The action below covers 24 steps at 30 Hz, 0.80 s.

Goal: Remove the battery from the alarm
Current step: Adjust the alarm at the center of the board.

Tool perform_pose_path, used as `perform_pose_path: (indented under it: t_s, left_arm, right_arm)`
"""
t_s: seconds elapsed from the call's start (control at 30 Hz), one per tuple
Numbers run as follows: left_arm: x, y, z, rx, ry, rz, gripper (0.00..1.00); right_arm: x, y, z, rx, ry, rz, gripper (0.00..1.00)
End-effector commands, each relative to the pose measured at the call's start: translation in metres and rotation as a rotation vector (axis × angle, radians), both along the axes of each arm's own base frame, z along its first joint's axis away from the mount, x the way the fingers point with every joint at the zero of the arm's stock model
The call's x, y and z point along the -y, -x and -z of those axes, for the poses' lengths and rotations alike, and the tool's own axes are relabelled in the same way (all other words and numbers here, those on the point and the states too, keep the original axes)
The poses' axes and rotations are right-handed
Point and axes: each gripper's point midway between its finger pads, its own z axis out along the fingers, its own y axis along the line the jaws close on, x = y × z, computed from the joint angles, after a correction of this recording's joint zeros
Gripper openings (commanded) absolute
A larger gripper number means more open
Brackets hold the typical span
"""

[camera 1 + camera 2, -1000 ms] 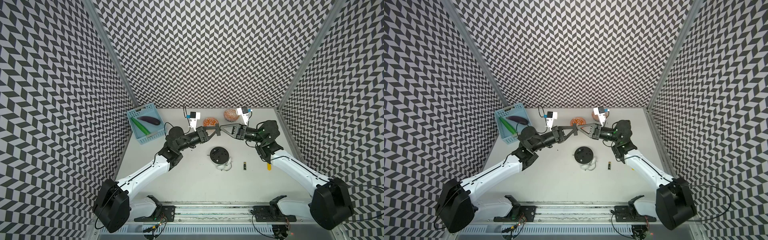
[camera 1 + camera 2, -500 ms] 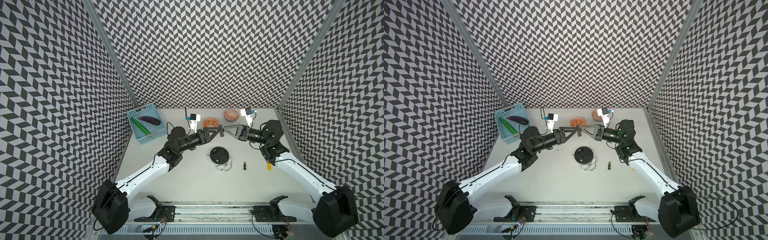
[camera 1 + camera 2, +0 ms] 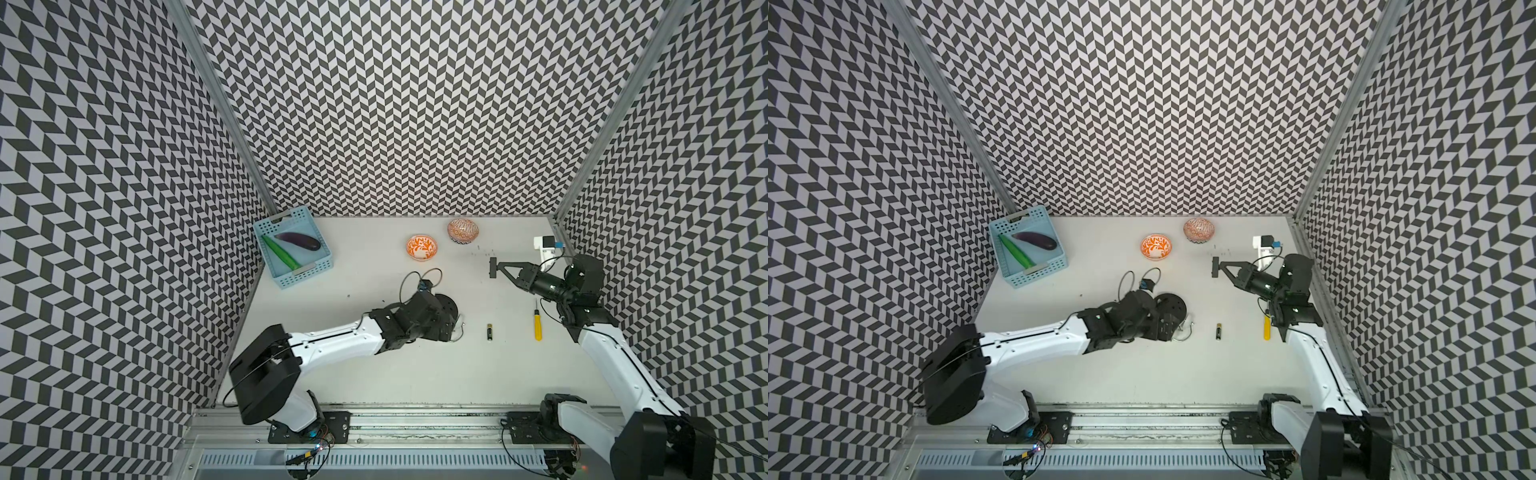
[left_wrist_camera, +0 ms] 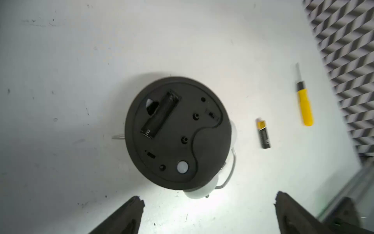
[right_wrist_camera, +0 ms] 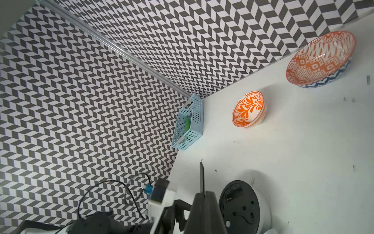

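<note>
1. In both top views the round white alarm clock [image 3: 451,307] with a black back lies face down on the pale worktop [image 3: 395,374]. The slim black gold-ended battery [image 3: 490,332] lies out of it, between the clock and a yellow-handled screwdriver [image 3: 537,328]. The right pincer [image 3: 500,266] pinches a thin black plate [image 3: 493,268].
2. Left wrist view: the left pincer [image 4: 209,214] hangs spread wide over the clock, whose battery slot [image 4: 160,115] is empty.
3. Right wrist view: the right pincer is pressed together on the plate, seen edge-on. A small orange-patterned bowl [image 5: 249,109] and a wide orange-and-blue bowl [image 5: 321,58] stand beyond.

black-and-white chevron walls [image 3: 395,104] enclose a white tabletop [image 3: 415,365].
</note>
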Motion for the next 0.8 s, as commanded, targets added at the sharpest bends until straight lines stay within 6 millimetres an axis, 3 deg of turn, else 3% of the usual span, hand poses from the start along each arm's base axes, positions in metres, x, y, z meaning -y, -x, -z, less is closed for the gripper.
perform_pose_path:
  t_s: [0.0,0.2,0.3,0.5,0.77]
  left_arm:
    - [-0.006,-0.011,0.005,0.153,-0.29,-0.042,1.0]
    - [0.008,-0.02,0.025,0.18,-0.457,-0.046,1.0]
    - [0.002,-0.018,0.032,0.174,-0.495,-0.048,1.0]
    - [-0.039,-0.009,0.032,0.179,-0.564,-0.112,1.0]
    - [-0.117,0.009,0.038,0.14,-0.562,-0.218,1.0]
  right_arm:
    - [0.002,0.003,-0.011,0.069,0.028,0.006,0.0]
    - [0.002,0.008,-0.015,0.084,0.03,0.0,0.0]
    - [0.001,0.01,-0.016,0.09,0.027,-0.007,0.0]
    - [-0.001,0.012,-0.018,0.099,0.009,-0.021,0.0]
    - [-0.003,0.011,-0.016,0.107,0.012,-0.043,0.0]
